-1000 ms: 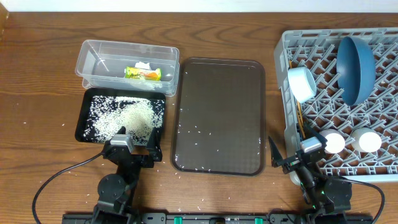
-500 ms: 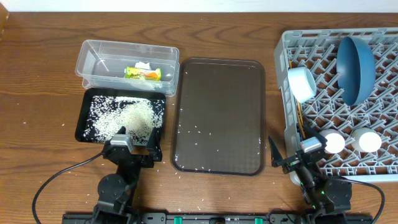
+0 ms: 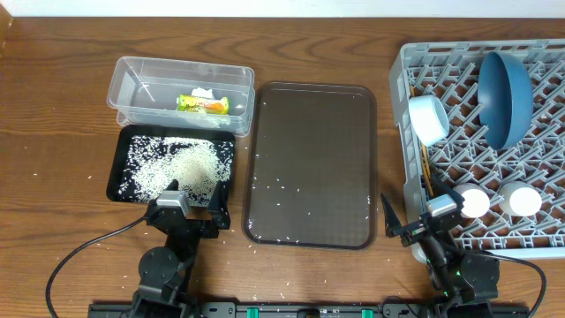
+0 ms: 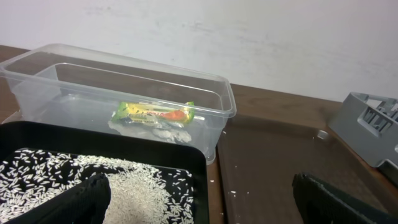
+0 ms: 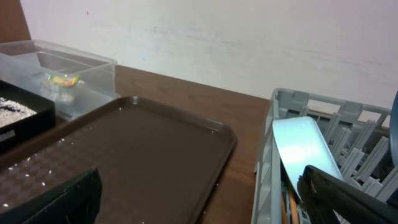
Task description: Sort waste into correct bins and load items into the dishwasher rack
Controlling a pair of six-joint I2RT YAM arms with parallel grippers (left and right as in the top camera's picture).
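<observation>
Grey plastic lattice rack (image 3: 547, 159), overhead, is loaded with a round blue bowl (image 3: 506, 97) and white bowl (image 3: 429, 119). Left wrist: green-orange snack wrapper (image 4: 155, 114) is seen in clear plastic tub (image 4: 68, 93), left claw (image 4: 208, 208) spread wide, empty. Right wrist: right claw (image 5: 202, 208) likewise spread, empty.

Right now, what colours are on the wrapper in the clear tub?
Green, yellow and orange. The wrapper shows best in the left wrist view.

Wrapper (image 3: 202, 104) in tub (image 3: 126, 69); rice (image 3: 177, 168) in shallow tray (image 3: 227, 146) before it; serving tray (image 3: 309, 141) centre; rack (image 3: 441, 53) right
</observation>
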